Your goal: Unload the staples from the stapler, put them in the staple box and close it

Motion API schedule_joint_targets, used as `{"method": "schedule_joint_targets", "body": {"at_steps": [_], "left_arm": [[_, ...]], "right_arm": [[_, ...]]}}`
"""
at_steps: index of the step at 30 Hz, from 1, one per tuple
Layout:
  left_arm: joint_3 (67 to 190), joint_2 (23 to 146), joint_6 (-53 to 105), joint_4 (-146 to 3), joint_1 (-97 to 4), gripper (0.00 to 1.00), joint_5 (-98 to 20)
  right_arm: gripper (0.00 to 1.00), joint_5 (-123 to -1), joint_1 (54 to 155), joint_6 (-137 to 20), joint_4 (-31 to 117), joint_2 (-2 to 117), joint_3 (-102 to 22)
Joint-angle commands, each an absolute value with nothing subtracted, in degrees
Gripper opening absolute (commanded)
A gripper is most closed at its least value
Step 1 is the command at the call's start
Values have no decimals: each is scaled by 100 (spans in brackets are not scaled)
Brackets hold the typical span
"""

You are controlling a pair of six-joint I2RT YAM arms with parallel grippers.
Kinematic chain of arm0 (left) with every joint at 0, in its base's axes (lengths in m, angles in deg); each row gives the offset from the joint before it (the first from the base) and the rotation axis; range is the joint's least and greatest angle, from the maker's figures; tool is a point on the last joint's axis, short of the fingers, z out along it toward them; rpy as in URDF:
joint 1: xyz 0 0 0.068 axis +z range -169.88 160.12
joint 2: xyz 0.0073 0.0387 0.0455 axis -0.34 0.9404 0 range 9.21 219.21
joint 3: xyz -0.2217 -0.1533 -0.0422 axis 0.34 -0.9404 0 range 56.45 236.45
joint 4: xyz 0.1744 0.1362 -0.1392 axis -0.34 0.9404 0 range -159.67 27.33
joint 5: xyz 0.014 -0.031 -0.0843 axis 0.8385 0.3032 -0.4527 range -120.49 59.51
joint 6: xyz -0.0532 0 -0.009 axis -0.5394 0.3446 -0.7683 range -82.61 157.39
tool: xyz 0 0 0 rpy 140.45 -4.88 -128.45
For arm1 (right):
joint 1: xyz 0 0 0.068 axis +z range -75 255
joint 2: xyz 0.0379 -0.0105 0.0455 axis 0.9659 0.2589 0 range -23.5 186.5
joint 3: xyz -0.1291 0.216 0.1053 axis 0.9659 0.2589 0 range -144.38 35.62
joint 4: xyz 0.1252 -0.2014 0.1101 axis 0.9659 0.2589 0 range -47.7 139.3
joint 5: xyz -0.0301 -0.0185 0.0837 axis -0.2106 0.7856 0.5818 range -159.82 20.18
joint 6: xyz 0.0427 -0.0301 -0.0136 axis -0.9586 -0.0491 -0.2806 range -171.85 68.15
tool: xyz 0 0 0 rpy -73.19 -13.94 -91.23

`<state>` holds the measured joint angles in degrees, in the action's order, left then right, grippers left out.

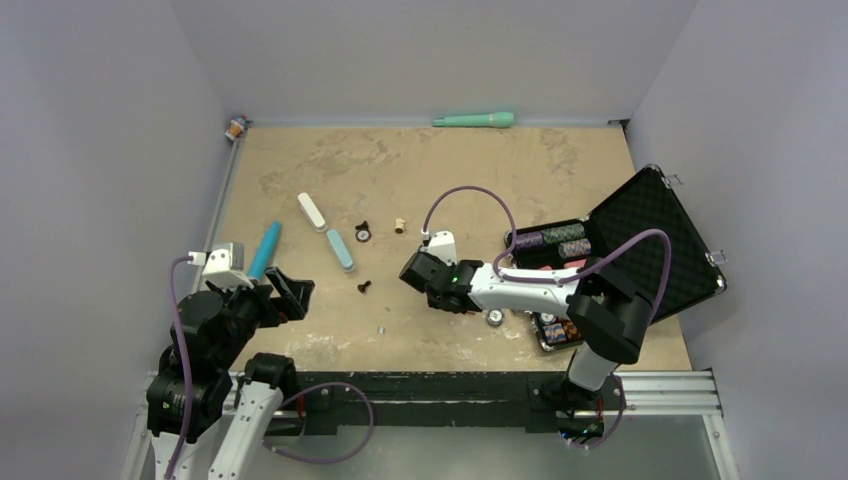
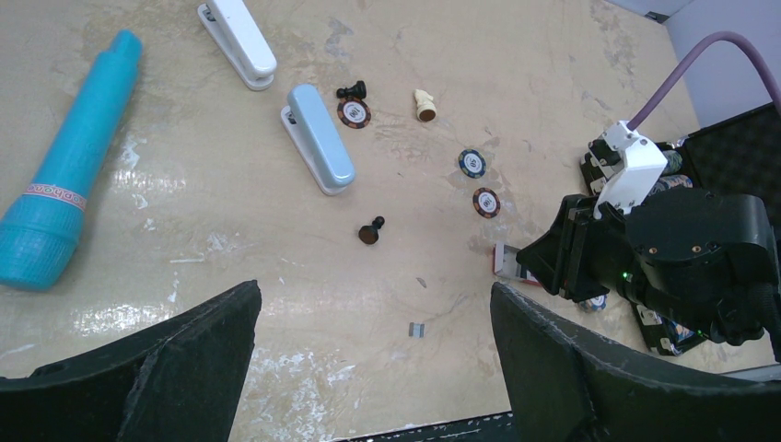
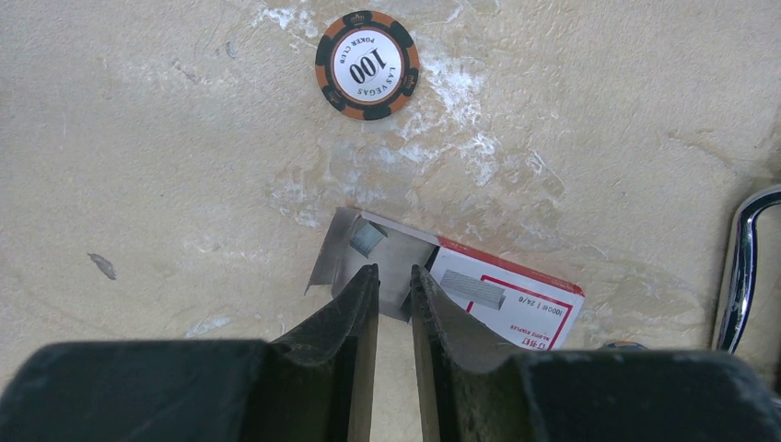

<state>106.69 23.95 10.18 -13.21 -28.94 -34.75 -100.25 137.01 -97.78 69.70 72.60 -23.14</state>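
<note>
Two closed staplers, one white and one light blue, lie near each other on the table; both also show in the left wrist view, white [image 2: 238,41] and blue [image 2: 320,147]. A tiny silvery strip of staples [image 1: 381,329] lies loose on the table, between and ahead of my left fingers [image 2: 417,329]. My left gripper [image 1: 290,295] is wide open and empty [image 2: 373,368]. My right gripper [image 1: 415,272] is almost shut, empty, its tips [image 3: 394,272] over the open flap of a red-and-white staple box [image 3: 507,295].
A bright blue bottle-shaped object lies left of the staplers. A teal bottle-shaped object lies at the far wall. Chess pieces [image 1: 364,287] and poker chips [image 3: 367,64] are scattered mid-table. An open black case [image 1: 640,250] holding chips stands at the right.
</note>
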Motion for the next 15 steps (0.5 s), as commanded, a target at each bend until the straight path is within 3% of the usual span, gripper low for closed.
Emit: {"method": "schedule_joint_targets", "body": {"at_steps": [1, 9, 13, 15], "left_arm": [[10646, 2450, 1128, -1534, -2858, 97, -3507], [10646, 2463, 1128, -1533, -2860, 98, -3515], [10646, 2468, 1128, -1531, -2858, 98, -3524], [10643, 2468, 1128, -1544, -2863, 100, -3528]], "right_arm": [[23, -10113, 13697, -9750, 6966, 7081, -2426], [26, -10033, 13720, -9724, 6887, 6716, -2310], [36, -9900, 13793, -9724, 6765, 6414, -2228], [46, -9853, 13845, -9743, 6797, 6366, -2274]]}}
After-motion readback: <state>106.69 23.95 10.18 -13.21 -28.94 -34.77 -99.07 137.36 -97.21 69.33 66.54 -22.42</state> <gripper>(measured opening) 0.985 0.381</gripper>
